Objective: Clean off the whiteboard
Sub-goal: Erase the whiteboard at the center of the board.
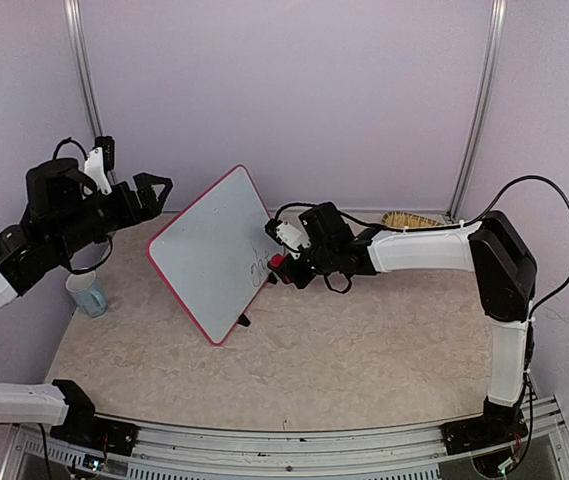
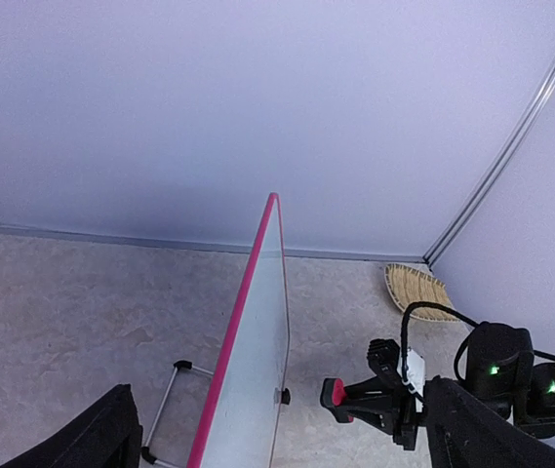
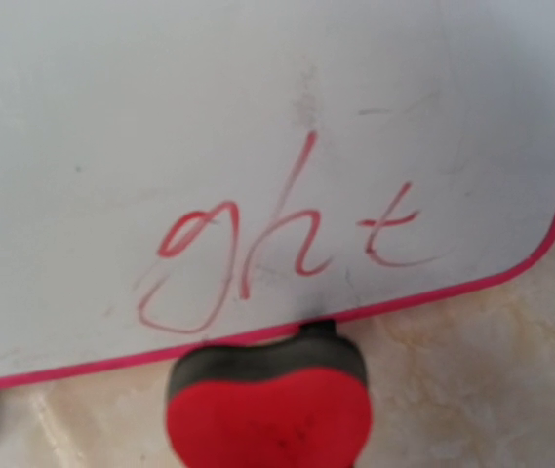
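- 1 table [image 1: 364, 350] carries the board [image 1: 214, 250], which stands near its middle, propped at a tilt on a wire stand [image 2: 165, 409], face toward the right arm.
- The board looks light, thin and stiff, with a slick face. I judge a hard push would tip or slide it, so it is best steadied by the pink frame at the top edge, clear of the writing.
- The left gripper [image 1: 156, 190] hovers off the board's far left edge, apart from it, fingers spread wide and empty.
- The right gripper [image 1: 280, 262] sits at the board's lower right corner, closed on a red eraser [image 3: 269, 409].
- 1 cup [image 1: 88, 295] stands left of the board.
- The eraser is just below the frame, under the red writing [image 3: 287, 244] reading "ght". I cannot tell if it touches.
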`<move>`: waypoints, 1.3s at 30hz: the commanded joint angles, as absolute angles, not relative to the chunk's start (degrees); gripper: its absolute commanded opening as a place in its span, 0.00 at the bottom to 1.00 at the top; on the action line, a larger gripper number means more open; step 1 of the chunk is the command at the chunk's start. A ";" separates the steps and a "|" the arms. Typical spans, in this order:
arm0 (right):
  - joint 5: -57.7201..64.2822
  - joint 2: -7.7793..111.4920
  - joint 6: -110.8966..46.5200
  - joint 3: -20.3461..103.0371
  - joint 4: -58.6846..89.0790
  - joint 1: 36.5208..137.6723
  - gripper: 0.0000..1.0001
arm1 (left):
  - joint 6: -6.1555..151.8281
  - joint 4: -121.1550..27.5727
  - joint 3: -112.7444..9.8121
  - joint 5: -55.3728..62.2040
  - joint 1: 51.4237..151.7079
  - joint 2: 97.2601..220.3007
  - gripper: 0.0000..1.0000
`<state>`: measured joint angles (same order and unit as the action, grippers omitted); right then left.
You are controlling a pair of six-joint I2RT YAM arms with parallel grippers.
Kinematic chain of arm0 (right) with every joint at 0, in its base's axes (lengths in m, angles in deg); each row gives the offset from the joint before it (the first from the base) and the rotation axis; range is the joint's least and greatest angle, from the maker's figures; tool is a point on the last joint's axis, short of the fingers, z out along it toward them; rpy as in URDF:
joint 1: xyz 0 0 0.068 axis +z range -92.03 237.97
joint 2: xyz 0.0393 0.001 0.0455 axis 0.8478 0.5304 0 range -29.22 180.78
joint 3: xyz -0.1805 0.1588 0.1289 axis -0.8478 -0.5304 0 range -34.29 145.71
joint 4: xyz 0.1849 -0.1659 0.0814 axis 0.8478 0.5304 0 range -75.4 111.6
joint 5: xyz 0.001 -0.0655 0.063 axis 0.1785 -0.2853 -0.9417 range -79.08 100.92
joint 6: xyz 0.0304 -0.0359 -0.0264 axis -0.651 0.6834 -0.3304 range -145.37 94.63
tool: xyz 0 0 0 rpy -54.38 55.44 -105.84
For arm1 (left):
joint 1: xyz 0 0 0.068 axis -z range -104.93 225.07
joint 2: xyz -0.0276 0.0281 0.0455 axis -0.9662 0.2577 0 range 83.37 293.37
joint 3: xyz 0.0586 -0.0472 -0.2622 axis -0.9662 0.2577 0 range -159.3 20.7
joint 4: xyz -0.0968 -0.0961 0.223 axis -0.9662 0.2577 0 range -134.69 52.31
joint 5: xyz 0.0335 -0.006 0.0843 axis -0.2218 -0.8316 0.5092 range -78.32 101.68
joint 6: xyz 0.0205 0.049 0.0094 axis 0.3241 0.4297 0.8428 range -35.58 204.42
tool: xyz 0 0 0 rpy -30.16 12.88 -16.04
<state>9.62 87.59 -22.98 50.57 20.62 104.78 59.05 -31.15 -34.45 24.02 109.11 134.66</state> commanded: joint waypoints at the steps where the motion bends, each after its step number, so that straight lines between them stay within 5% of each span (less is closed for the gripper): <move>1: 8.92 82.87 -21.85 48.28 19.41 104.50 0.09 | 65.52 -15.09 -48.38 19.19 107.33 146.10 0.99; 9: 8.74 80.26 -21.90 46.84 19.33 104.55 0.09 | 70.04 -4.72 -68.03 8.83 101.45 164.19 0.93; 19: 8.41 77.07 -21.86 44.90 18.78 104.55 0.09 | 72.24 -0.04 -77.23 5.91 99.98 176.91 0.78; 39: 9.51 79.31 -21.59 44.90 18.27 104.39 0.10 | 72.44 -0.13 -78.60 4.75 99.85 181.14 0.06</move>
